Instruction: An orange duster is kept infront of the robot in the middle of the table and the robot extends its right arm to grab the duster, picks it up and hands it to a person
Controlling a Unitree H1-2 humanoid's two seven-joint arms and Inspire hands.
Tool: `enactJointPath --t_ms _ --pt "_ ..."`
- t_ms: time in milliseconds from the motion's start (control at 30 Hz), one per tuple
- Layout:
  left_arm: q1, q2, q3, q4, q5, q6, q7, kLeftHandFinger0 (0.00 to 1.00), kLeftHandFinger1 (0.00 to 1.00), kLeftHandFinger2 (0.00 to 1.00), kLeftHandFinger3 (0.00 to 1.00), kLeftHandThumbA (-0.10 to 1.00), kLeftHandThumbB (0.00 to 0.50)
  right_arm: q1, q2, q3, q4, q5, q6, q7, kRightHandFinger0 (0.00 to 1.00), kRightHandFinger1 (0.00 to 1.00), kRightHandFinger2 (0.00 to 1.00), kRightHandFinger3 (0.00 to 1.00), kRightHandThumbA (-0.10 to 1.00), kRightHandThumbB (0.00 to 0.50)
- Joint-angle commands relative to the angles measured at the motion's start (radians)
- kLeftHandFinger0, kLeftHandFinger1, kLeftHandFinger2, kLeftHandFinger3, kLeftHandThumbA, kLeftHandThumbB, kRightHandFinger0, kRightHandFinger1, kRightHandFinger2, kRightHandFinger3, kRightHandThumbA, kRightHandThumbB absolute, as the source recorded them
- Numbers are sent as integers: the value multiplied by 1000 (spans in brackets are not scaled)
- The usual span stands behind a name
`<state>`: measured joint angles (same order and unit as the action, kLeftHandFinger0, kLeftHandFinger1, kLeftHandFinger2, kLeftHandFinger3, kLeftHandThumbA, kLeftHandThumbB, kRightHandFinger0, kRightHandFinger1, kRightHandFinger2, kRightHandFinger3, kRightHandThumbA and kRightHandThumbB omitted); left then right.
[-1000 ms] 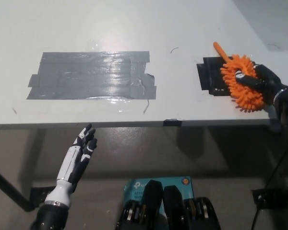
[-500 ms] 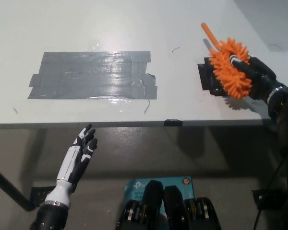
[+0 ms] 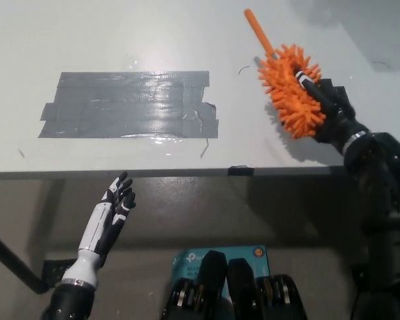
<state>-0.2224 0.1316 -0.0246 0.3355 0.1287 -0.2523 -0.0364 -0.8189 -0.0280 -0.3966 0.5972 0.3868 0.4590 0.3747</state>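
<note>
Nearest, below the counter's front edge, the white left hand [image 3: 113, 207] rests at the lower left, fingers spread and pointing up, holding nothing. On the floor at the bottom middle a teal box [image 3: 217, 254] lies partly hidden, so what it holds cannot be told. Further out, the white counter [image 3: 153, 33] fills the upper part of the view, with a small dark tab [image 3: 241, 170] on its front edge. On its left half a broad patch of grey tape [image 3: 130, 105] is stuck flat, glossy and wrinkled, with ragged corners on its right side. To the right, the black right arm rises from the lower right corner, and the right hand [image 3: 327, 110] is closed on the duster [image 3: 292, 90], with dark fingers [image 3: 305, 81] wrapped across the fluffy orange head. That duster is held over the right part of the counter, and a soft shadow lies on the surface beneath it. Its head sits against the hand, and its thin orange handle points up and to the left, away from the robot, ending near the top of the view. Just left of it a short dark curved mark [image 3: 243, 69] lies on the counter.
</note>
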Motion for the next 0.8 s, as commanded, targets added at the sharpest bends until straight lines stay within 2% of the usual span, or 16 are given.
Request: enactJointPath --t_ms 0,133,200,233,300,400,567,767 --pt "-7 13 -1 -41 -13 1 -12 857 964 1000 1000 898 104 4 54 8 -72 138 11 -22 0 396 792 1000 -100 129" --pt "-1 12 -1 -39 -10 -4 -9 856 962 1000 1000 896 102 25 83 10 -70 133 11 -41 0 394 794 1000 -100 115" --pt "0 12 -1 -41 -11 -3 -9 856 962 1000 1000 894 99 27 91 9 -68 129 11 -56 0 387 787 1000 -100 128" --pt "0 12 -1 -38 -11 -7 -9 856 962 1000 1000 892 96 33 98 8 -61 116 2 -65 0 358 740 941 -100 140" --pt "1 12 0 -37 -14 -8 -9 857 963 1000 1000 887 93 37 108 1 -55 116 -7 -79 0 352 735 881 -100 138" --pt "-1 12 1 -32 -14 -14 -8 854 959 1000 1000 877 84 46 118 -2 -48 118 -30 -91 0 349 751 852 -100 114" --pt "-1 12 2 -36 -15 -6 -8 849 956 1000 1000 875 94 51 119 -5 -46 122 -30 -110 0 350 754 852 -100 106" --pt "-5 12 1 -29 -13 -11 -6 840 945 1000 1000 876 99 45 109 -9 -37 128 -35 -118 0 365 790 919 -100 100"
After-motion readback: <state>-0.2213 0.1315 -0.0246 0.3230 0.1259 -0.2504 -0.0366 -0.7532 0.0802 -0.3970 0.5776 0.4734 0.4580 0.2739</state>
